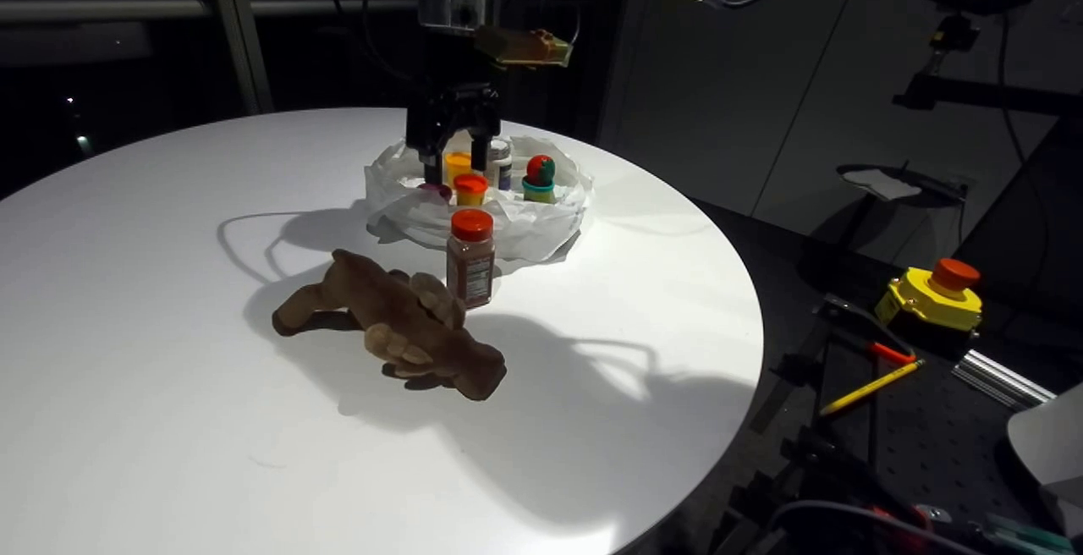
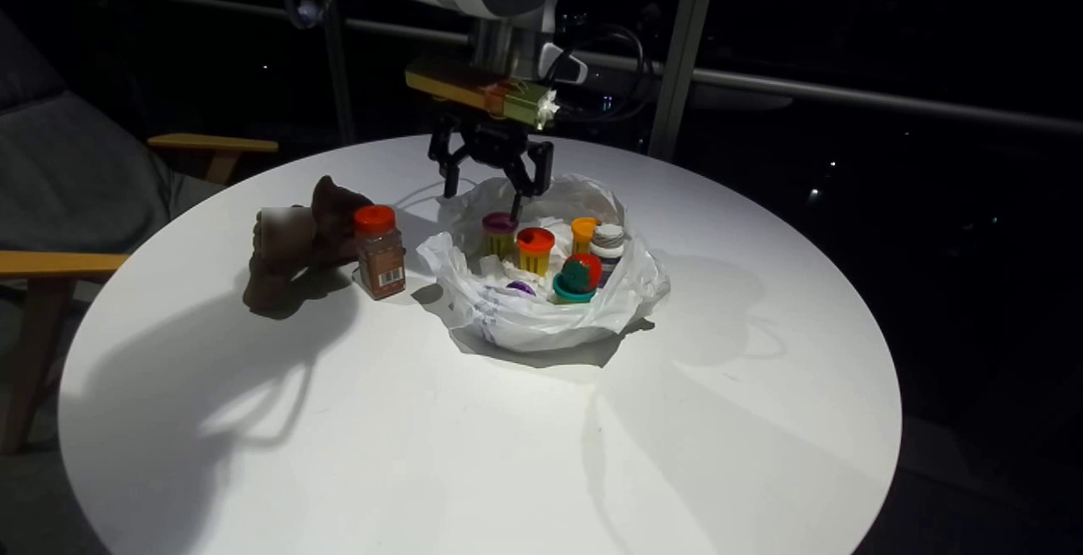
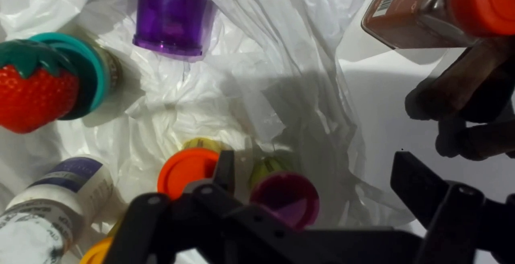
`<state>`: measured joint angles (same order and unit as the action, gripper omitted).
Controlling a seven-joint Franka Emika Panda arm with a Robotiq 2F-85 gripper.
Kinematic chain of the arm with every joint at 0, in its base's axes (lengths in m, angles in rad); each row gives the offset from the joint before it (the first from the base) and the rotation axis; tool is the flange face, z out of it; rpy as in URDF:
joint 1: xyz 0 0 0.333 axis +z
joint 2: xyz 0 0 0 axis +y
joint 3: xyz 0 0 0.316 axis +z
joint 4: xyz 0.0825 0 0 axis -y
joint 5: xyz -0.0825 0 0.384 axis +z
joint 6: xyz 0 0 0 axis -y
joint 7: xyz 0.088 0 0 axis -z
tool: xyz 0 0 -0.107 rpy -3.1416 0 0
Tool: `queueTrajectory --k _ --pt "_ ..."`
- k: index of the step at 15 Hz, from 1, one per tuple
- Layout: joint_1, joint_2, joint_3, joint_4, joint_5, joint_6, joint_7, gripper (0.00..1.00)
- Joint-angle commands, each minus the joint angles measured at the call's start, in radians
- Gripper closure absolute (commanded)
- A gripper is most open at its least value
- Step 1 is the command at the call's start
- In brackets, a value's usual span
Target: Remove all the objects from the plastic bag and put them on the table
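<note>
In an exterior view, a red-capped shaker (image 1: 471, 271) and plush toy (image 1: 393, 314) are on the worktop (image 1: 169, 428) outside the plastic bag (image 1: 546, 232). In an exterior view, a strawberry (image 2: 582, 272) and white-topped bottle (image 2: 608, 236) sit inside the bag. In the wrist view, the jaws stand spread, a purple-lidded tub (image 3: 287, 197) in the bag between them.

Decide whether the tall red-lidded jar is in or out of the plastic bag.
Out: in both exterior views, the tall red-lidded jar stands upright on the table beside the plastic bag.
</note>
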<state>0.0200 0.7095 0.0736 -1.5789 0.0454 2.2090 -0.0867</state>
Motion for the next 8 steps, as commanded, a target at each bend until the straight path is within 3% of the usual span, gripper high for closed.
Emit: queueTrajectory --k 1,8 --pt "0.005 0.006 -0.015 -0.003 -0.018 0.052 -0.003 0.00" --pt "-0.011 0.012 -0.049 0.001 -0.065 0.103 -0.029 0.00"
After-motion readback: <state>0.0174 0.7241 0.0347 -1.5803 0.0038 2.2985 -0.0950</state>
